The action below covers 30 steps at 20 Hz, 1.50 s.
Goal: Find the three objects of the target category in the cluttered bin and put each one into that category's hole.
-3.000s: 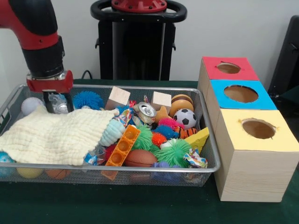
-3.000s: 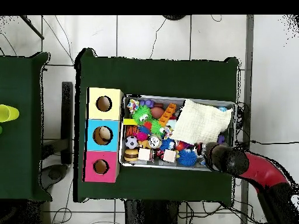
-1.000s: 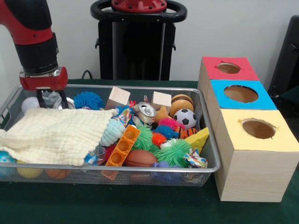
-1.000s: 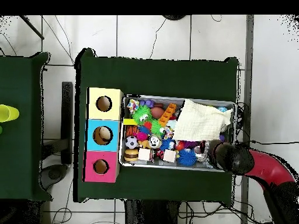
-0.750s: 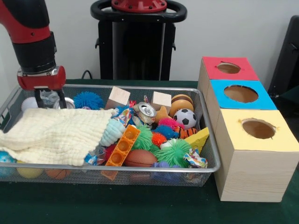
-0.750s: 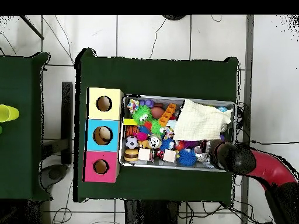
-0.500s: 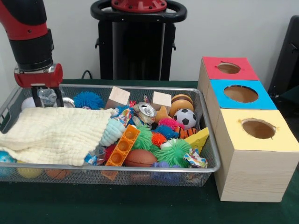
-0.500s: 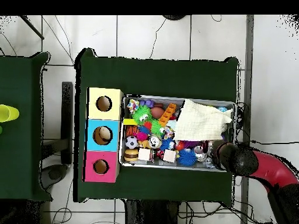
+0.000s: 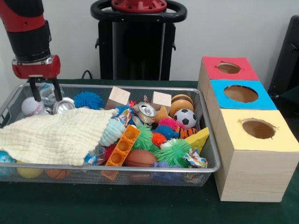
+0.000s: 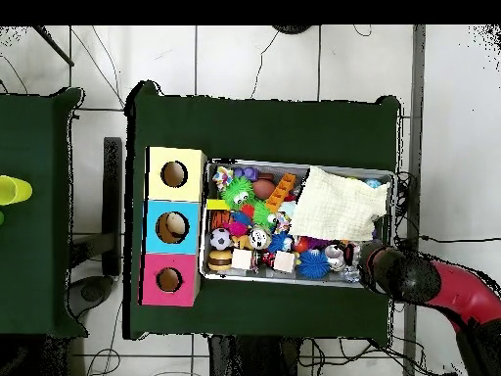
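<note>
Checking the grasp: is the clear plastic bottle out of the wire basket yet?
No. The clear plastic bottle lies between the open gripper jaws, still in the silver wire-mesh basket.

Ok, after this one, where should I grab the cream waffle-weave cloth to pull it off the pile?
Pinch the cream cloth at its right edge, where it drapes raised over the pale blue ribbed toy, and come straight down from above. Elsewhere it seems to lie flat across the wire mesh basket, likely giving little to pinch. The gripper now holds nothing.
</note>
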Each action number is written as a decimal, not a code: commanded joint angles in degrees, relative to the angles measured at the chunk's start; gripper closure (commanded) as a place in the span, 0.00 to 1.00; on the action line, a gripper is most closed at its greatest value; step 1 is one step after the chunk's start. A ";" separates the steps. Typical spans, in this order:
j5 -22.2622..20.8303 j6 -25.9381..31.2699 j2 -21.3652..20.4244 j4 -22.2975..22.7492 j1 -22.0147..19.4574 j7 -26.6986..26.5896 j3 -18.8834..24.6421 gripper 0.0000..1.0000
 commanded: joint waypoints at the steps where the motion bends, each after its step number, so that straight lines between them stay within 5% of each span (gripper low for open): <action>1: -0.56 6.95 -1.90 4.11 -0.75 -10.31 3.80 0.00; 13: -2.39 5.87 -0.86 5.94 -1.63 -9.85 3.39 0.00; 30: -11.45 0.21 3.70 3.30 1.44 -6.07 -0.71 0.00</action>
